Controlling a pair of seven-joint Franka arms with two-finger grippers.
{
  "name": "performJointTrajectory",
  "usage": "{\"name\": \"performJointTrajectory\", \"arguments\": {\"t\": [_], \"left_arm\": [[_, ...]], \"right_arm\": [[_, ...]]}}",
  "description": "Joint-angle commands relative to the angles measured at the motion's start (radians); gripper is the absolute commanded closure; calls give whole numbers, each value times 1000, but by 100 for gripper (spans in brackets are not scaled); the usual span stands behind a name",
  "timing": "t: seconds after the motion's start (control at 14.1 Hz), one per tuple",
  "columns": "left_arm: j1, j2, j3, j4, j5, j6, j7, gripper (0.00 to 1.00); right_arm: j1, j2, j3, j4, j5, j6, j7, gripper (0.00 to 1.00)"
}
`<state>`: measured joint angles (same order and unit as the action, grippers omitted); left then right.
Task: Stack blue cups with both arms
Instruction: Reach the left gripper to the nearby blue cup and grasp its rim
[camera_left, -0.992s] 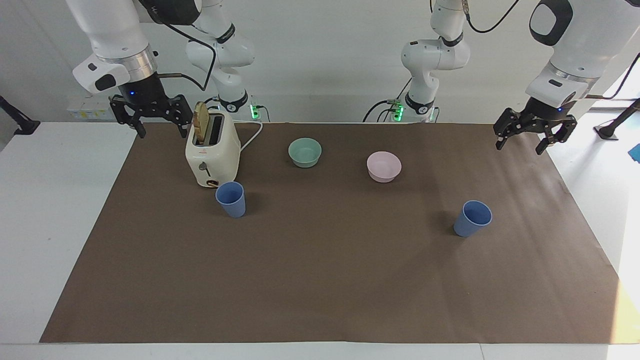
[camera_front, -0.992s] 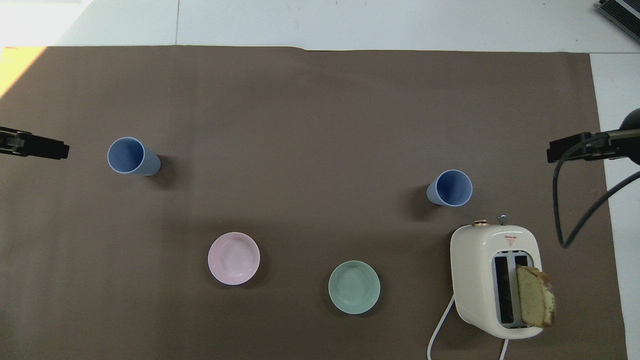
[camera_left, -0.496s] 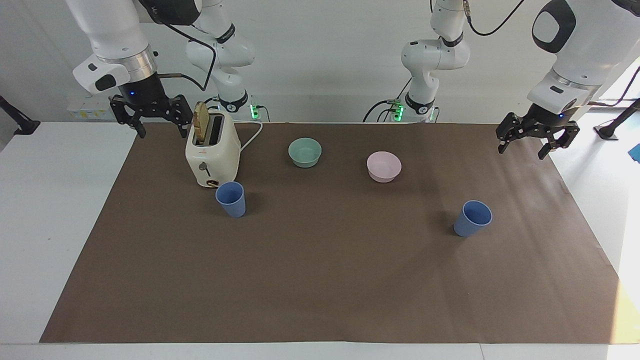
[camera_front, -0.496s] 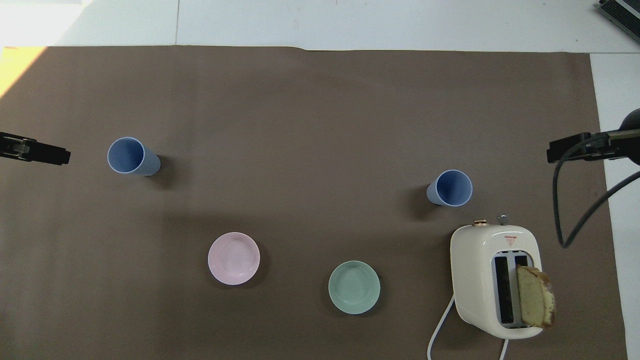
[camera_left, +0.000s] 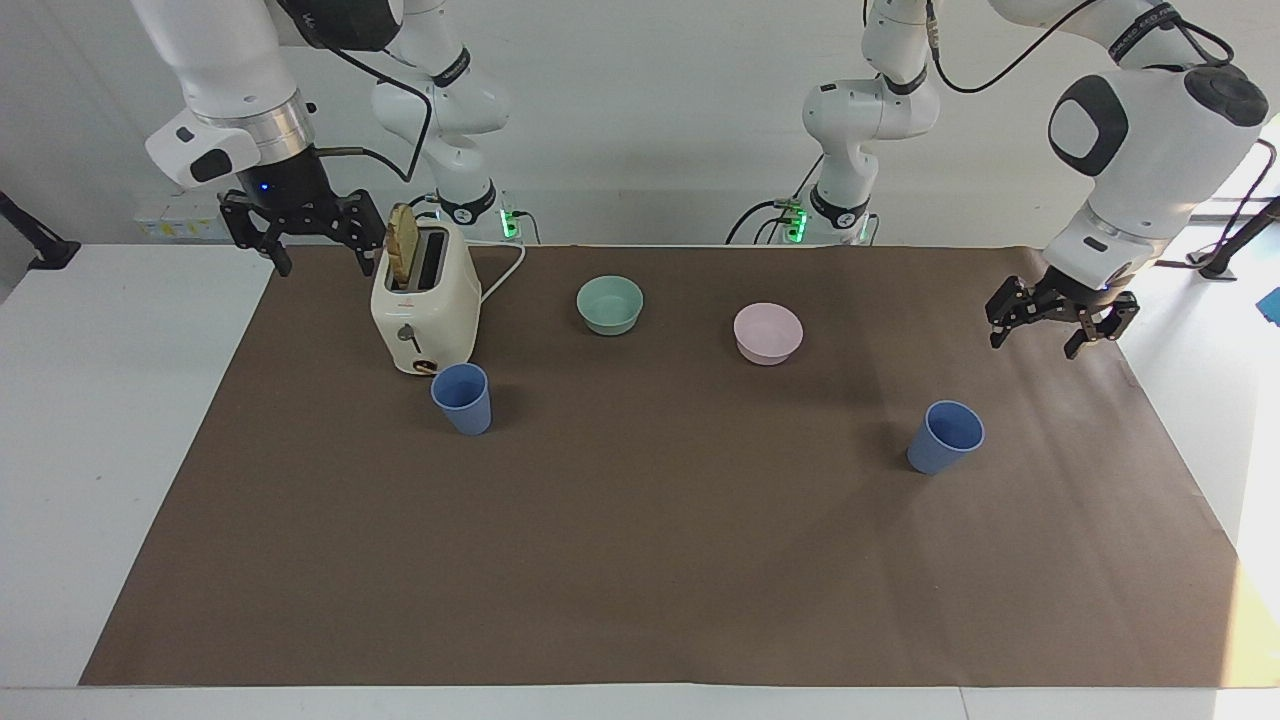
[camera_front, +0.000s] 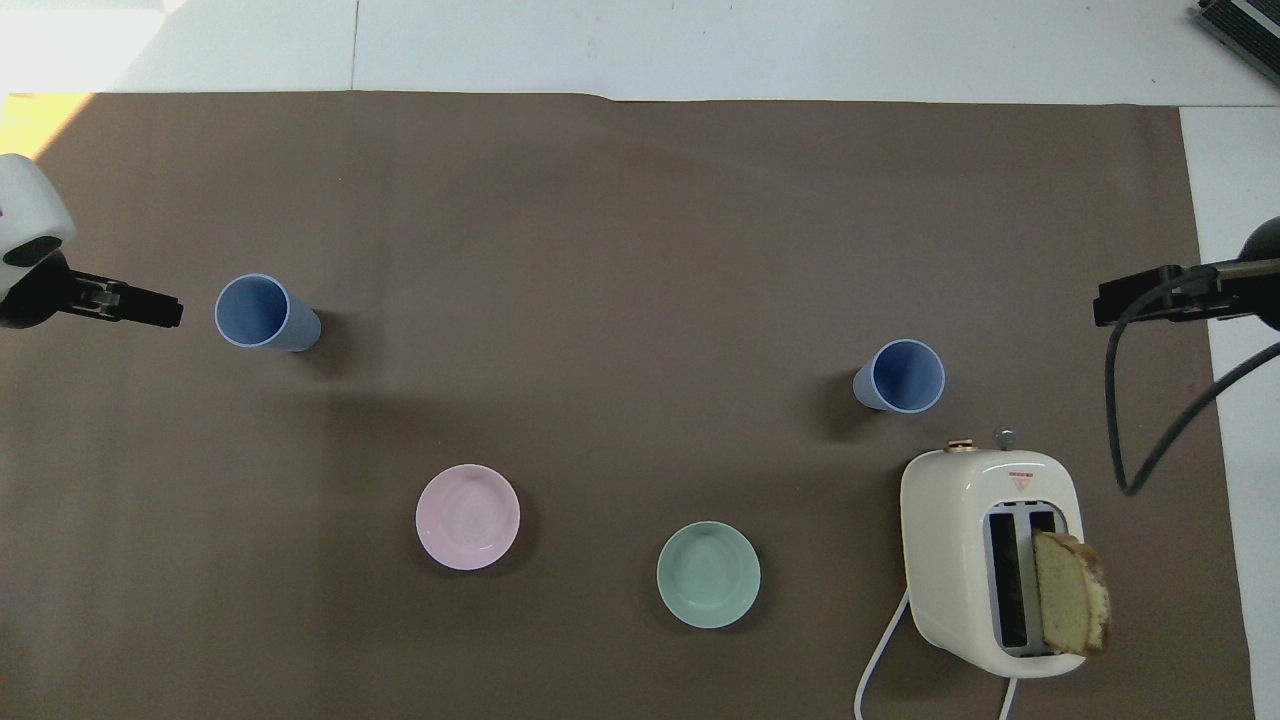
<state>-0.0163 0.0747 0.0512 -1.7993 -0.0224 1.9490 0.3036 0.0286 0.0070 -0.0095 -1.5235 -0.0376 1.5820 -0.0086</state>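
Standing nearest the robots, the toaster (camera_left: 424, 305) sat toward the right arm's end of the brown mat (camera_left: 660, 560), a bread slice (camera_left: 402, 247) upright in one slot and its cord trailing off toward the robots. The right gripper (camera_left: 303, 232) hung in the air just beside the toaster over the mat's edge, fingers spread and grasping nothing; that arm waited. In the overhead view only its tip (camera_front: 1140, 300) showed, so its height over the mat was hard to judge there.

Level with the toaster, toward the table's middle, sat the green bowl (camera_left: 610, 304), and beside it, toward the left arm's end, the pink bowl (camera_left: 768, 333), the two apart.

Farther out, one cup (camera_left: 462, 397) stood upright just beside the toaster's front, mouth up. The other cup (camera_left: 945, 436) stood upright well apart from it, toward the left arm's end of the mat and a little farther from the robots.

The left gripper (camera_left: 1058, 318) hung over the mat's edge at that end, fingers spread and empty, near the second cup but not touching it.
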Motion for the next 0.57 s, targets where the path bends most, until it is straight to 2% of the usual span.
{"name": "performJointTrajectory", "arguments": {"t": [0.0,0.14,0.5], "left_arm": [[10,10,-7,-73,-11,98,20,0],[3,37,-7,-116,-11,139,14,0],[4,105,-7,-115,-53,264,9,0]], "right_arm": [[-9,-27,5,-35,-4,21,2,0],[-9,-27,5,-35,-4,21,4,0],[-9,-27,5,-35,-4,21,4,0]]}}
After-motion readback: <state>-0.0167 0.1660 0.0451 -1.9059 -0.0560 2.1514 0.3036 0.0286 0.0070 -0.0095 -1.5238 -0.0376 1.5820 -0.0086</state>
